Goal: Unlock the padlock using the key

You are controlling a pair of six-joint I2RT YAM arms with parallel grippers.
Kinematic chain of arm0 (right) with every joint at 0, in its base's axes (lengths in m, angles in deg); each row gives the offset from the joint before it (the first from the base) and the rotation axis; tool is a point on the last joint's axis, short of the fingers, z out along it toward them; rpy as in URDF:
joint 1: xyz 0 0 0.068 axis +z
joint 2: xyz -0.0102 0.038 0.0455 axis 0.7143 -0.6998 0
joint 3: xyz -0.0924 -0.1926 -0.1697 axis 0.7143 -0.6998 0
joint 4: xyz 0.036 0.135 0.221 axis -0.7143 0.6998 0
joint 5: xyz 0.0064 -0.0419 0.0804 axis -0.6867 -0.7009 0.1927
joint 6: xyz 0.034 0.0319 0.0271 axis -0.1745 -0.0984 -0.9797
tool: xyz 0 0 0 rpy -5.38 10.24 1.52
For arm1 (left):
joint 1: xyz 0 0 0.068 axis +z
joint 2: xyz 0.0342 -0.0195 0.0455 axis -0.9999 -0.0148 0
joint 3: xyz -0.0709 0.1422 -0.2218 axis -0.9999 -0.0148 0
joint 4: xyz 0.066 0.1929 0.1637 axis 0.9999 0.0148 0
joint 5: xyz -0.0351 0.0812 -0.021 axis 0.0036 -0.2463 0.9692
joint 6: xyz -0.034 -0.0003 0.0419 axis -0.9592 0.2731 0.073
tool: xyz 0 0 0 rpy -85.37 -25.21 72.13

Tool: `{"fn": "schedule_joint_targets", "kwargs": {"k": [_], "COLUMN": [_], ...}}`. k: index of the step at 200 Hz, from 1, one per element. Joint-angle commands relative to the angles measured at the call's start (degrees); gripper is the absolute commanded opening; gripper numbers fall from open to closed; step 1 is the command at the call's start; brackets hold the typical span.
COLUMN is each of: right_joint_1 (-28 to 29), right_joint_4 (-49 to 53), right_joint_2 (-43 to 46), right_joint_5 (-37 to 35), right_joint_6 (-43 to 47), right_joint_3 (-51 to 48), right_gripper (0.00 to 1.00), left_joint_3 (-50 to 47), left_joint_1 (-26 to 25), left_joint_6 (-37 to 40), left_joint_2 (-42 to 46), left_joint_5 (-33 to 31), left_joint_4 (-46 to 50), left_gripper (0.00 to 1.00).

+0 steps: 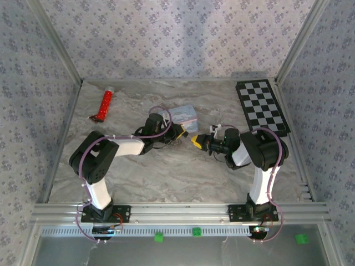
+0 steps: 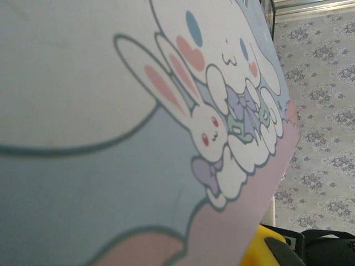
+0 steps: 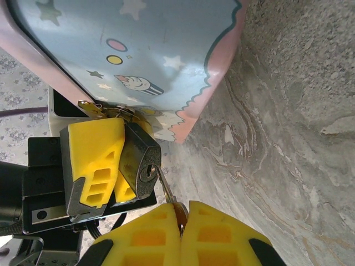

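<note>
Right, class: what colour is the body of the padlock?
The padlock has a black body, seen most clearly in the right wrist view.

Tin (image 1: 184, 114) on table (image 1: 166, 172), centre, toward far side. Tube (image 1: 105, 105) far left, checkerboard (image 1: 262, 108) far right. Padlock (image 3: 138, 160) at tin's near edge, between fingers of left gripper (image 1: 182, 133). Key (image 3: 165, 185) in its keyhole, pinched by right gripper (image 1: 198, 142) just to the right.

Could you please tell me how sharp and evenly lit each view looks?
Top external: soft, even light, faint shadows on the table. Left wrist: the close tin looks slightly soft. Right wrist: padlock and key are sharp; a pale sheen on the tin.
</note>
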Motion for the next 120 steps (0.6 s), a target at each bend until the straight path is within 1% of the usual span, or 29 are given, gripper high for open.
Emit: {"fn": "schedule_joint_targets", "kwargs": {"k": [1,75,120], "right_joint_1": [0.5,1.0,0.1], "right_joint_4": [-0.1,-0.3,-0.3], "right_joint_2": [1.1,1.2,1.1], "right_joint_5": [-0.4,-0.5,-0.1], "right_joint_6": [1.2,0.7,1.0], "right_joint_3": [0.2,1.0,0.4], "right_gripper": [0.0,0.0,0.0], "left_joint_3": [-0.4,-0.6,-1.1], "left_joint_1": [0.4,0.3,0.3], "left_joint_6": [0.3,0.4,0.4], "left_joint_2": [1.8,1.9,2.1], "left_joint_5": [2.0,2.1,1.9], "left_joint_4": [-4.6,-4.7,-5.0], "left_gripper": [0.11,0.11,0.1]}}
